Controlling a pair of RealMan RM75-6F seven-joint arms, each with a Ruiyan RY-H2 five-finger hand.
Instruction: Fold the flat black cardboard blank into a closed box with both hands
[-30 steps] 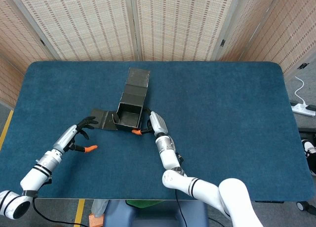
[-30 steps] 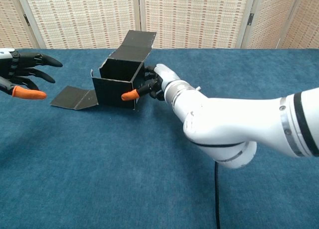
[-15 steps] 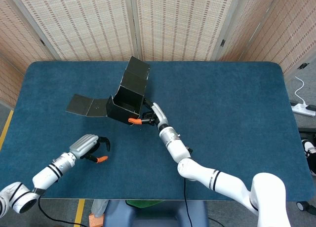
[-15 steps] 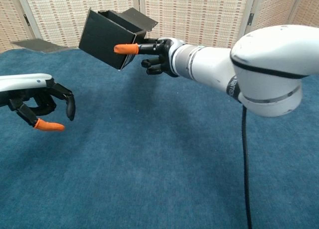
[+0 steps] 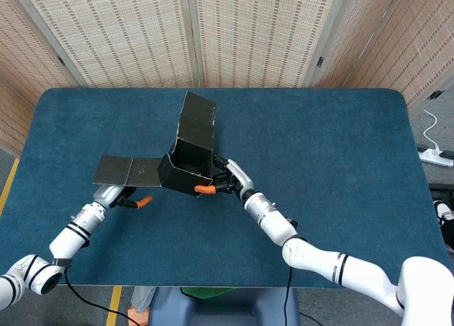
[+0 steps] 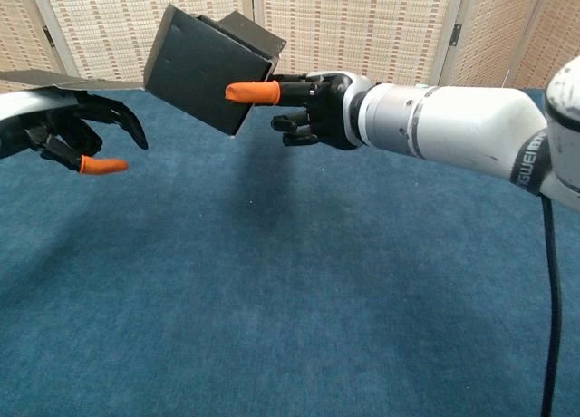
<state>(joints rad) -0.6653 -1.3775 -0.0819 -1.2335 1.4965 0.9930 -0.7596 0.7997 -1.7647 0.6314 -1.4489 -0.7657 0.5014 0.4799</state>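
Black cardboard box point(image 5: 190, 156): lifted off table since a second ago, right hand point(image 5: 225, 180) gripping its wall. Left hand point(image 5: 122, 195): empty, fingers apart, beneath side flap point(image 5: 128, 170). Flap folding likely next.

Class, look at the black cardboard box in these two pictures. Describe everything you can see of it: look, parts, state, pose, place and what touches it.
The box is matte black cardboard, half folded: an open square body, a long lid flap rising behind it, and a creased flat flap reaching out to the left. It is lifted and tilted above the blue table. The right robot hand holds its right side, an orange-tipped finger against the wall. The left robot hand sits under the flat flap; contact cannot be told.
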